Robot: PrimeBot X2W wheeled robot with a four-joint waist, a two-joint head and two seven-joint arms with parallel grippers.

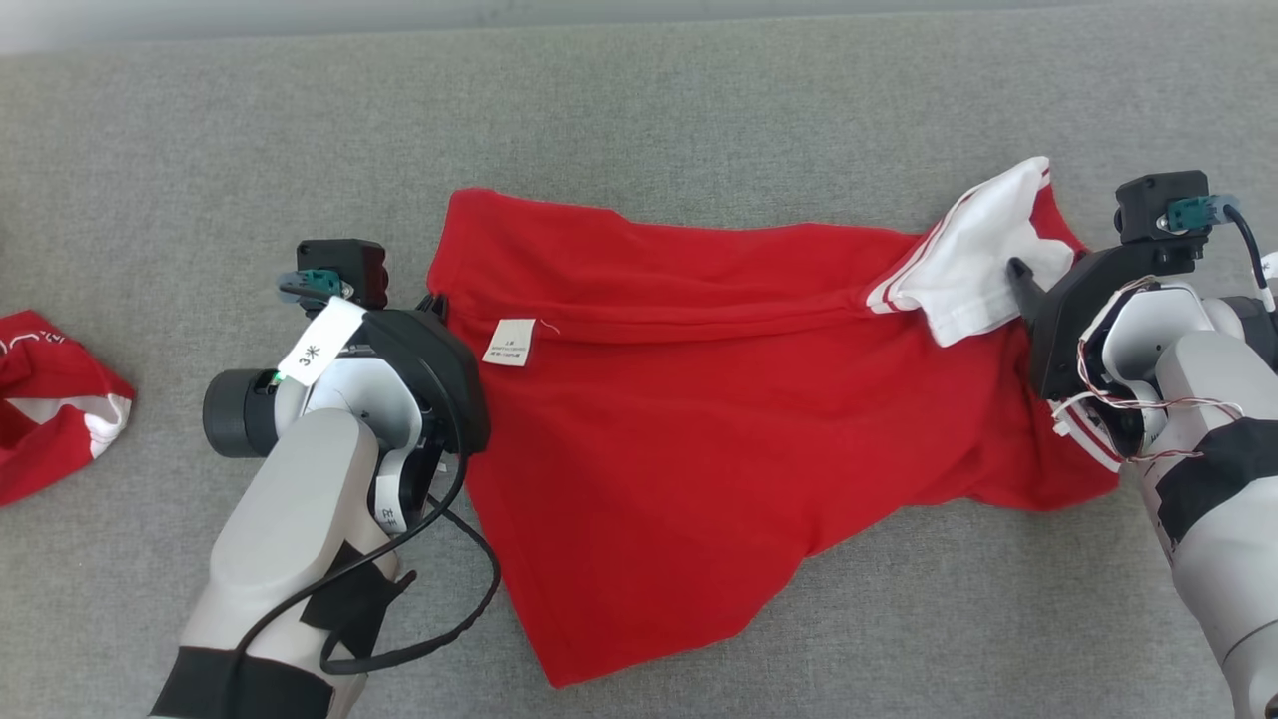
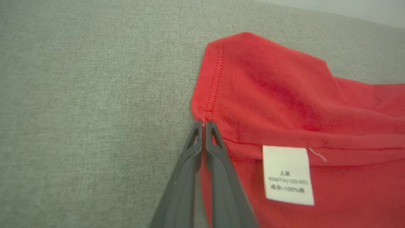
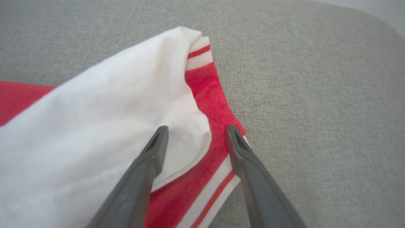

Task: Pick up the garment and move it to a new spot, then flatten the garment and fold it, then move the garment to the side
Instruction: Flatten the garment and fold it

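The red garment (image 1: 699, 399) lies spread on the grey surface, with a white care label (image 1: 510, 342) near its left edge and a white, red-striped part (image 1: 983, 255) folded over at its right end. At the left hem (image 2: 210, 95), my left gripper (image 2: 202, 124) is shut, its tips pinching the hem's edge; in the head view the left gripper (image 1: 439, 303) sits against that same edge. My right gripper (image 3: 196, 133) is open over the right end, one finger on the white fabric (image 3: 110, 120) and the other at the striped red edge (image 3: 218, 193). The right gripper (image 1: 1023, 280) reaches in from the right.
Another red and white garment (image 1: 50, 399) lies bunched at the far left. The grey fabric surface (image 1: 699, 120) stretches all around, and a pale strip runs along its far edge. A black cable (image 1: 469, 599) loops beside my left forearm.
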